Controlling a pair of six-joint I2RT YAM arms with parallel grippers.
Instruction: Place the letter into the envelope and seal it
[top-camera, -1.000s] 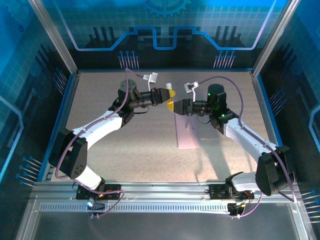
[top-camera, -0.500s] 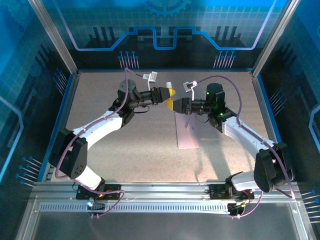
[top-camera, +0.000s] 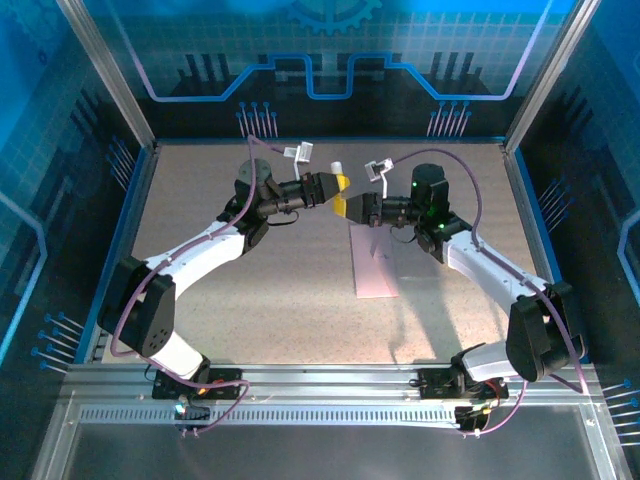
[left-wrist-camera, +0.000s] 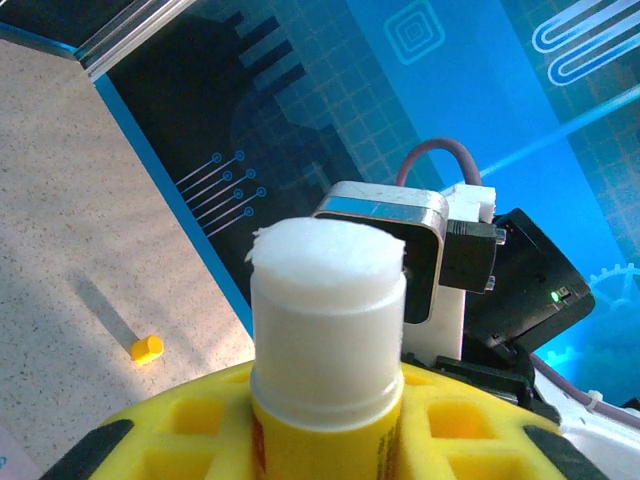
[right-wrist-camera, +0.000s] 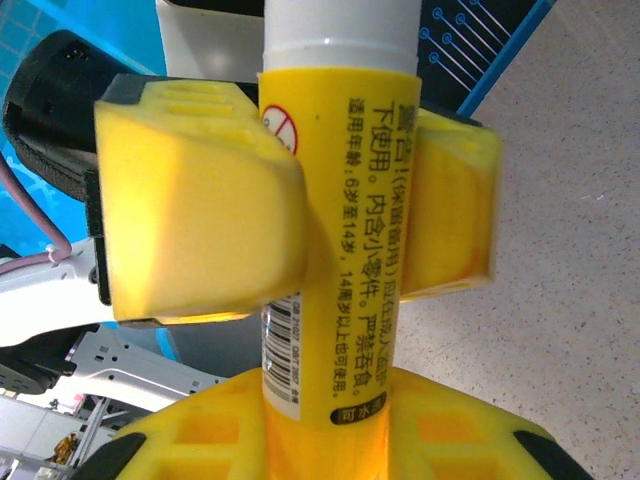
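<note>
A yellow glue stick with its white glue end uncapped is held in the air between both arms. My left gripper is shut on its upper body; its yellow fingers clamp it from both sides. My right gripper is shut on the stick's lower end, and it meets the left gripper over the table's middle. The pale pink envelope lies flat on the table below and to the right of the grippers. The letter is hidden.
A small yellow cap lies on the speckled table near the blue back edge. Blue walls and metal rails enclose the table. The right arm reaches over the envelope's right side.
My right gripper has moved slightly left toward the left gripper and its jaws have closed onto the glue stick's lower end. The left gripper has kept its hold.
</note>
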